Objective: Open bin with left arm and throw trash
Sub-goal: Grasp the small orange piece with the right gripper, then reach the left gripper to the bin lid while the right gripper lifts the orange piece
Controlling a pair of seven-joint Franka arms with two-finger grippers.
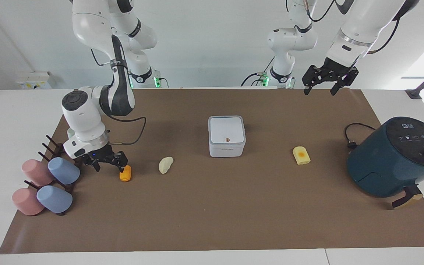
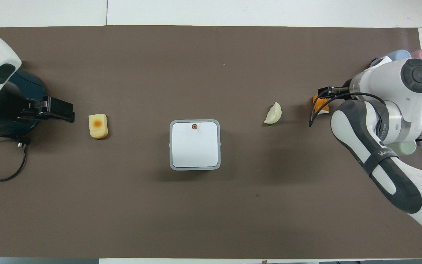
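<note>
Toward the right arm's end of the tabletop (image 1: 212,221): pastel cups (image 1: 46,184) on a dark rack. Just beside them, right end effector (image 1: 109,165) low over the mat, fingers spread, one fingertip at the orange lump (image 1: 125,173), nothing gripped. Next along, cream lump (image 1: 165,165) lying loose. Mid-table, white bin (image 1: 226,137), lid down. Then the yellow lump (image 1: 301,155) with its orange spot. Left end effector (image 1: 324,87) raised high over the air fryer's end of the mat, fingers apart, empty. Last, teal air fryer (image 1: 392,158).
</note>
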